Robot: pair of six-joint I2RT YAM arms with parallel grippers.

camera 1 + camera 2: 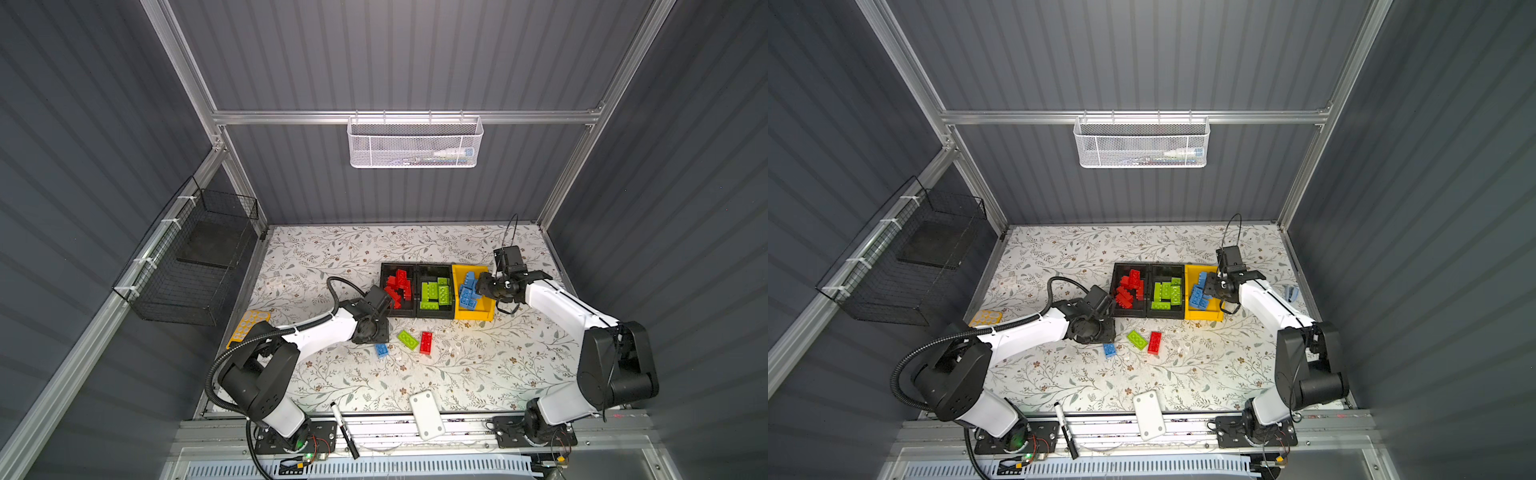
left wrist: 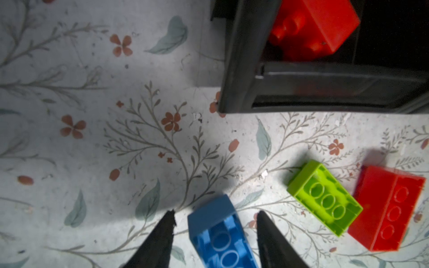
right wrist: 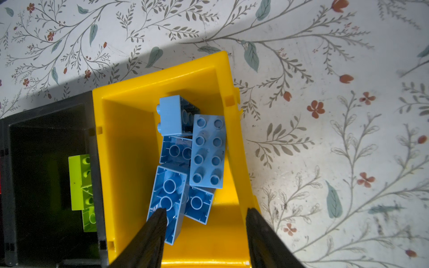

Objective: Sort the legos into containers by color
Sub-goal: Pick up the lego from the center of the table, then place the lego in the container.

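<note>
Three plastic bins touch in a row on the floral table. The middle bin, black, holds lime bricks. A black bin of red bricks flanks it on the left-arm side, a yellow bin of blue bricks on the right-arm side.

Right gripper: over the yellow bin, jaws parted, empty.

Left gripper: in front of the bin of red bricks, jaws apart. It straddles a loose blue brick, with a gap on each side.

Close by lie a green brick and a red brick, glossy, hollow side up.
</note>
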